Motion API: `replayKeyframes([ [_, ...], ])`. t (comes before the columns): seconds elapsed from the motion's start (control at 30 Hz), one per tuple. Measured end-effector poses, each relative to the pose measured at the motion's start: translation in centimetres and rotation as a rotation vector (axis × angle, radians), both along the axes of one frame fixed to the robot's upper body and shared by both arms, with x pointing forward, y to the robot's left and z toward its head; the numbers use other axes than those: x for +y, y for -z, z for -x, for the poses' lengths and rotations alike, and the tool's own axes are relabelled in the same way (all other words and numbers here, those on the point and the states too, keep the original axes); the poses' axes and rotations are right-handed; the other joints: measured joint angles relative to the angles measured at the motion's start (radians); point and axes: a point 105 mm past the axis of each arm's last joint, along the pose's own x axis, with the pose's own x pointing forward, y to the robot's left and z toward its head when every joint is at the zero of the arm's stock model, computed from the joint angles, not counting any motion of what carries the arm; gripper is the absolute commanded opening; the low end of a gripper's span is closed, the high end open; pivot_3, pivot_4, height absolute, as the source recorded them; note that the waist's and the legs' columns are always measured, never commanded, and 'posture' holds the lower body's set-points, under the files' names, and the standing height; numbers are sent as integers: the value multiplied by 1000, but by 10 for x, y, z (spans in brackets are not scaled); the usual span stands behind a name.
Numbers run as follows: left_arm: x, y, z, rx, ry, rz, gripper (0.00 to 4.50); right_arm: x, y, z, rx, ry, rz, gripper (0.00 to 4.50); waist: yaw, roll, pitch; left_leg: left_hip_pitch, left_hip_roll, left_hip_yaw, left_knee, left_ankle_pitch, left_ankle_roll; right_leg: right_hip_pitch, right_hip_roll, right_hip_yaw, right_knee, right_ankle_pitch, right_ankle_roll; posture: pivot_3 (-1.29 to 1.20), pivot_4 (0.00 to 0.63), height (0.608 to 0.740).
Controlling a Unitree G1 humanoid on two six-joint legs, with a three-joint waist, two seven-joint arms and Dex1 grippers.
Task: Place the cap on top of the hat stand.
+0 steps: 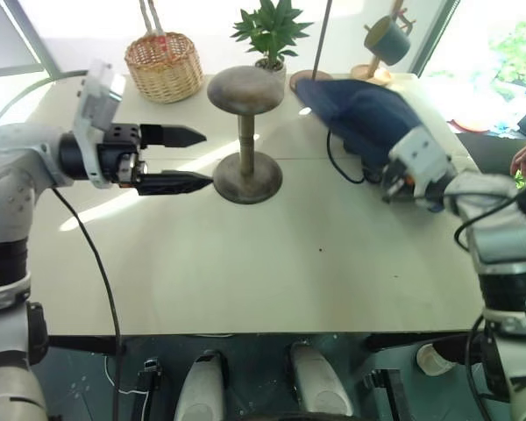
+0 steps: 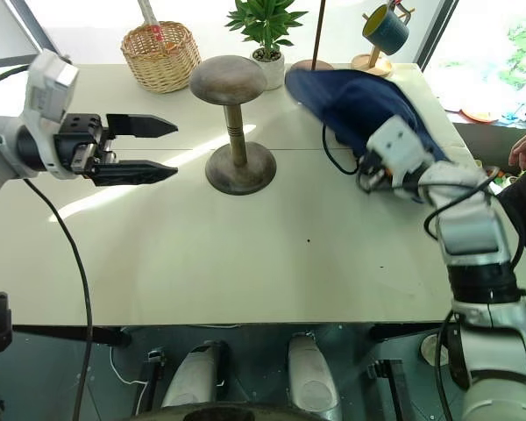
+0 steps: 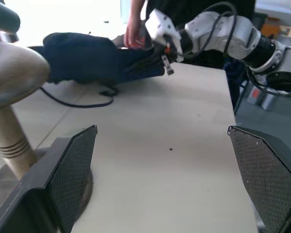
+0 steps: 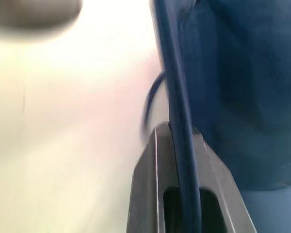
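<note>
Cap (image 1: 364, 110), a floppy navy sun hat, hangs lifted to the right of the hat stand (image 1: 245, 136), its brim pinched between the clamped fingers of the right gripper (image 4: 177, 160). Left of the stand, the left gripper (image 1: 197, 160) hovers, fingers spread apart.
</note>
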Motion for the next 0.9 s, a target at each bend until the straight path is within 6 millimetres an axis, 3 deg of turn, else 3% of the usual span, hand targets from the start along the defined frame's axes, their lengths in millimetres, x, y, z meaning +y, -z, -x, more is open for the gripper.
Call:
replayKeyframes([
  [0.17, 13, -6, 0, -29, -81, 38, 4500, 23, -73, -7, -163, -79, -32, 24, 0, 0, 0, -1, 0, 0, -2, 0, 0, -2, 0, 0, 0, 0, 0, 0, 150, 740],
  [0.37, 36, -22, 3, -85, -191, 65, 4500, 87, -113, -15, -262, -292, 61, 24, -11, 1, 1, -1, 0, 1, -4, 0, 0, -5, 0, 0, 1, 0, 0, 0, 150, 740],
  [0.6, 55, -28, 8, -112, -291, 92, 4500, 153, -124, -5, -347, -516, 178, 24, -11, 1, 1, -10, 0, 1, -3, 0, 0, -13, -1, 0, 3, 1, 0, 0, 150, 740],
  [0.73, 58, -25, 11, -102, -313, 98, 4500, 167, -122, 6, -415, -591, 276, 24, -6, 1, 1, -15, 0, 1, -1, 0, 0, -18, 0, -1, 4, 1, 1, 0, 150, 740],
  [0.9, 59, -27, 15, -116, -329, 90, 4500, 175, -94, 24, -522, -704, 509, 24, -3, 1, 1, -15, 0, 1, -1, 0, 0, -18, 0, -1, 4, 1, 1, 0, 150, 740],
])
